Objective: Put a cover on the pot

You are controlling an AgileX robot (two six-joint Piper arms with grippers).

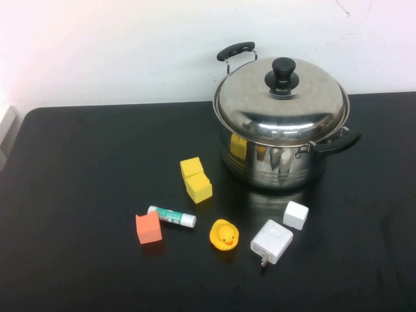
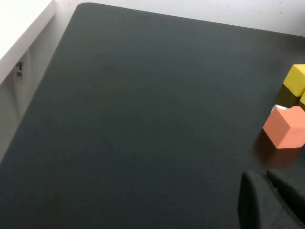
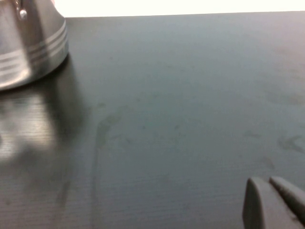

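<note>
The shiny steel pot (image 1: 273, 166) with black side handles stands at the back right of the black table. The domed steel lid (image 1: 281, 101) with a black knob rests on top of it. The pot's wall also shows in the right wrist view (image 3: 28, 43). Neither arm shows in the high view. My left gripper (image 2: 264, 177) is shut and empty above the table's left part, near the orange block (image 2: 286, 126). My right gripper (image 3: 267, 183) is shut and empty over bare table to the right of the pot.
In front of the pot lie yellow blocks (image 1: 195, 179), an orange block (image 1: 149, 228), a glue stick (image 1: 172, 217), a yellow rubber duck (image 1: 224, 234), a white charger (image 1: 271, 242) and a small white cube (image 1: 296, 215). A white wall runs behind the table.
</note>
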